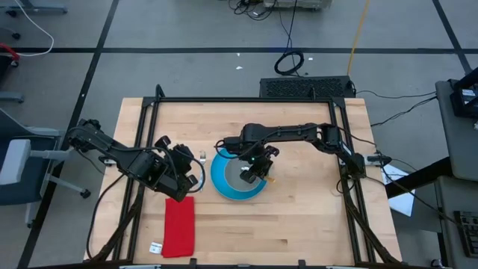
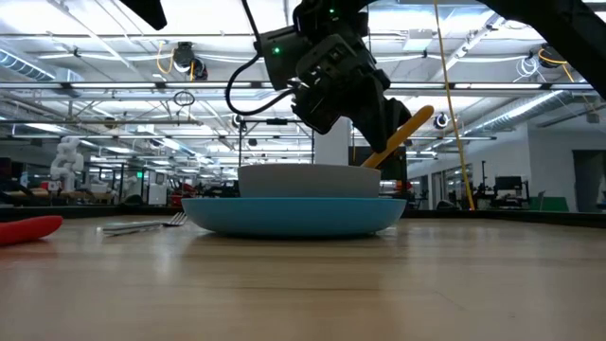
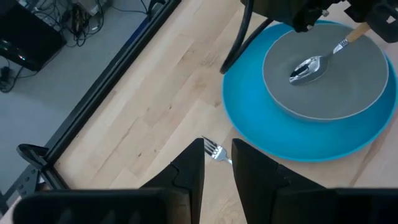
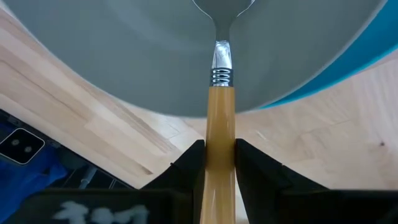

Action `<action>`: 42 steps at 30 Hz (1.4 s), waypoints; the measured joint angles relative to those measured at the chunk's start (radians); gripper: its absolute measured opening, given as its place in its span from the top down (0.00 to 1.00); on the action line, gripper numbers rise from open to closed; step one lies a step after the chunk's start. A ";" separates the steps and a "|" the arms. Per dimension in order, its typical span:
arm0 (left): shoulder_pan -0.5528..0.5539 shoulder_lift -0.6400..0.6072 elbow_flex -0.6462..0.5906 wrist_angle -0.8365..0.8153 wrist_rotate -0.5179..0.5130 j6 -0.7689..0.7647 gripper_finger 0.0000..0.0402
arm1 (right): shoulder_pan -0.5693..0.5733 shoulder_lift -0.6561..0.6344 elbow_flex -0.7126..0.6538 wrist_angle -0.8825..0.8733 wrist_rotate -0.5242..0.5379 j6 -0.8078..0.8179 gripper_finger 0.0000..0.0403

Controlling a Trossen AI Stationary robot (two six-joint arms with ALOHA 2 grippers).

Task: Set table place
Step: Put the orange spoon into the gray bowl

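Observation:
The blue plate (image 1: 222,187) lies at the table's middle with the grey bowl (image 3: 336,93) sitting on it. My right gripper (image 4: 219,155) hangs over the bowl's right side, shut on the orange-handled spoon (image 3: 306,68), whose metal head is down inside the bowl. The silver fork (image 2: 142,225) lies flat on the wood just left of the plate. My left gripper (image 3: 217,168) hovers above the fork's tines (image 3: 213,150), slightly open, touching nothing. My right gripper pinches the spoon's orange handle (image 4: 219,124) between its two fingers, a little behind the metal neck. The fingers come slanting down from above, with the handle running along between them. The spoon is tilted: its head is low in the bowl and its handle end (image 2: 421,118) sticks up.
A red folded cloth (image 1: 179,224) lies near the table's near-left corner, with a small white tag (image 1: 155,247) beside it. Black rails (image 1: 246,99) run along the table edges. Bare wood stretches right of and in front of the plate.

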 joint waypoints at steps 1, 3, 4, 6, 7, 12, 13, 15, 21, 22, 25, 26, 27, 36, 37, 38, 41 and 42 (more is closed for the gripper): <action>0.000 0.000 0.000 0.000 0.000 0.000 0.78 | -0.001 0.000 0.000 0.000 -0.001 0.000 0.81; 0.000 0.000 0.000 0.000 0.000 0.000 0.78 | -0.004 0.000 0.000 0.000 0.000 -0.004 0.81; 0.000 0.000 0.000 -0.001 0.000 0.000 0.78 | -0.004 0.000 0.000 0.000 0.000 -0.005 0.81; 0.000 0.000 0.000 -0.003 0.000 0.000 0.78 | -0.006 0.000 0.000 0.000 0.000 -0.009 0.81; 0.000 0.000 0.000 -0.004 0.000 0.000 0.78 | -0.007 0.000 0.000 0.000 0.000 -0.010 0.81; 0.000 0.000 0.000 -0.012 0.000 -0.001 0.78 | -0.015 0.000 0.000 -0.018 0.000 -0.024 0.81; 0.000 0.000 0.000 -0.015 0.000 -0.003 0.78 | -0.016 0.000 0.000 -0.022 0.000 -0.024 0.81; 0.000 0.000 0.000 -0.016 -0.001 -0.003 0.78 | -0.016 0.000 0.000 -0.019 0.000 -0.025 0.81; 0.000 0.000 0.000 -0.016 -0.009 -0.004 0.78 | -0.018 0.000 0.000 -0.019 -0.001 -0.015 0.81; 0.000 0.000 0.000 -0.016 -0.009 -0.004 0.78 | -0.019 0.000 0.000 -0.017 0.000 -0.008 0.81; 0.000 0.000 0.000 -0.016 -0.009 -0.005 0.78 | -0.020 0.000 0.000 -0.012 0.000 -0.003 0.81; 0.000 0.000 0.000 -0.016 -0.009 -0.004 0.78 | -0.020 0.000 0.000 -0.012 -0.001 -0.003 0.81; 0.000 0.000 0.000 -0.016 -0.009 -0.005 0.78 | -0.021 0.000 0.000 -0.012 -0.001 -0.003 0.81; -0.004 0.000 0.000 -0.016 -0.014 -0.007 0.78 | -0.041 0.000 0.000 -0.008 -0.003 0.015 0.80; -0.007 0.000 0.000 -0.016 -0.019 -0.007 0.78 | -0.043 0.000 0.000 -0.007 -0.004 0.020 0.80; -0.010 0.000 0.000 -0.016 -0.023 -0.007 0.78 | -0.047 0.000 0.000 -0.005 -0.006 0.025 0.80; -0.019 0.000 0.000 -0.016 -0.027 -0.007 0.78 | -0.055 0.000 0.000 0.001 -0.057 0.027 0.77; -0.023 0.000 0.000 -0.017 -0.028 -0.007 0.78 | -0.056 0.000 0.000 0.004 -0.076 0.027 0.75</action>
